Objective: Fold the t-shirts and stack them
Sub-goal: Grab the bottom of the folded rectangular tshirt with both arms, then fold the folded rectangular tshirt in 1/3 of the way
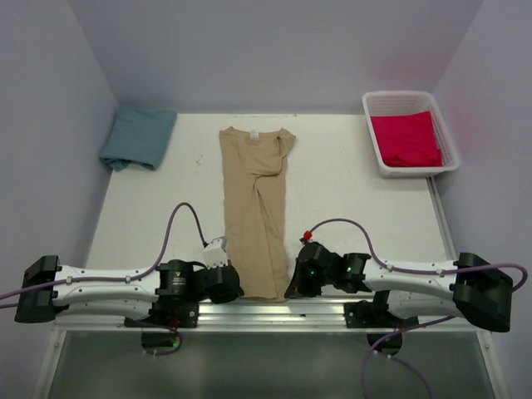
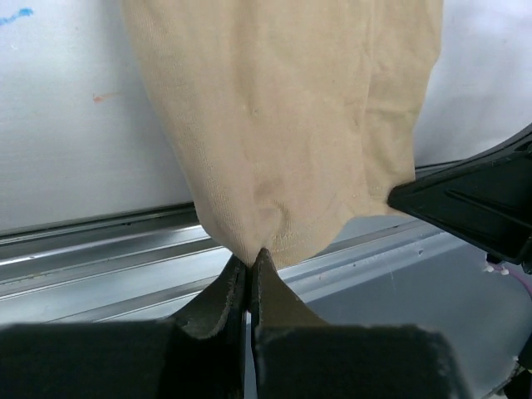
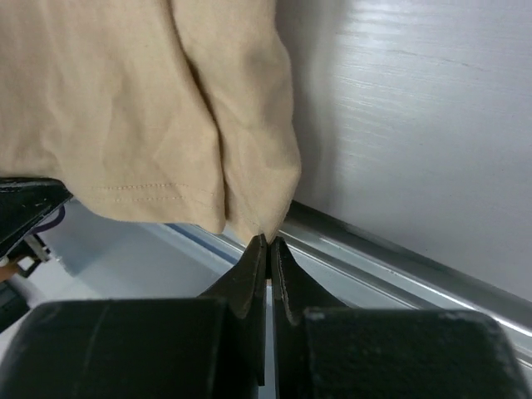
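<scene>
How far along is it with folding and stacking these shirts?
Roughly a third. The teal shirt looks folded at the far left. The tan shirt, narrowed to a long strip, is in hand: left gripper and right gripper each pinch a near hem corner. The red shirt waits in the white basket; nothing is stacked yet.

Plain tan t-shirt [image 1: 256,212]. Plain teal-blue t-shirt [image 1: 138,139]; bright red-pink t-shirt [image 1: 405,140]. White slatted basket [image 1: 416,170], off-white table [image 1: 349,199].
</scene>
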Controlling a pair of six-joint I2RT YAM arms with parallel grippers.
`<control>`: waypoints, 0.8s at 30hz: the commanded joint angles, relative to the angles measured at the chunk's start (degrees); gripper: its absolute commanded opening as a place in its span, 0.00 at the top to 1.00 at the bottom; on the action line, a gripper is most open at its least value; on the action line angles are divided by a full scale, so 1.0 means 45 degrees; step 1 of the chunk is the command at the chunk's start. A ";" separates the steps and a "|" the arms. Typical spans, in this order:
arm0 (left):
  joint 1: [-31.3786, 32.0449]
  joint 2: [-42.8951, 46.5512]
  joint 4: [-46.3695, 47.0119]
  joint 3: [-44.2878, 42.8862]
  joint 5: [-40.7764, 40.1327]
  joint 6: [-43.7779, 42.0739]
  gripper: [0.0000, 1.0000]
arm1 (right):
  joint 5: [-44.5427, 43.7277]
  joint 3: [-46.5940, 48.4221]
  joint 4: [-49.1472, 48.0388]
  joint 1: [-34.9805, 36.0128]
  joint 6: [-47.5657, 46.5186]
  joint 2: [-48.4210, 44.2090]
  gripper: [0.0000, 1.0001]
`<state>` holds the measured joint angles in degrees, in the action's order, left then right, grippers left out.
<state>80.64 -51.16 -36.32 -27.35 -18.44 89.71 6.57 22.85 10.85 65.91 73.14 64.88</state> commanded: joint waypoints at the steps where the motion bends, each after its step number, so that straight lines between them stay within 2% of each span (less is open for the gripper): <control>1: 0.0166 -0.0078 -0.1167 -0.0874 -0.1370 -0.0307 1.00 | -0.0950 0.1229 0.1336 0.0080 -0.0881 -0.0764 1.00; 9: 0.0166 0.0821 -0.2981 -0.1167 -0.2601 0.0063 1.00 | -0.2630 0.2753 0.3289 0.0080 -0.2074 -0.1254 1.00; 14: 0.0166 0.1308 -0.3687 -0.1245 -0.3772 0.0065 1.00 | -0.3333 0.3591 0.3779 -0.0173 -0.2873 -0.0710 1.00; 19: 0.0146 0.1368 -0.3610 -0.1985 -0.5469 -0.0968 1.00 | -0.3880 0.4509 0.3936 -0.0661 -0.3927 -0.0044 1.00; 24: 0.0127 0.0354 -0.2849 -0.2651 -0.6273 -0.2141 1.00 | -0.4077 0.5175 0.3897 -0.0935 -0.4515 0.0697 1.00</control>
<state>81.08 -47.55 -50.30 -36.07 -38.94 84.64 -8.25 42.94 26.98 62.48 56.58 66.59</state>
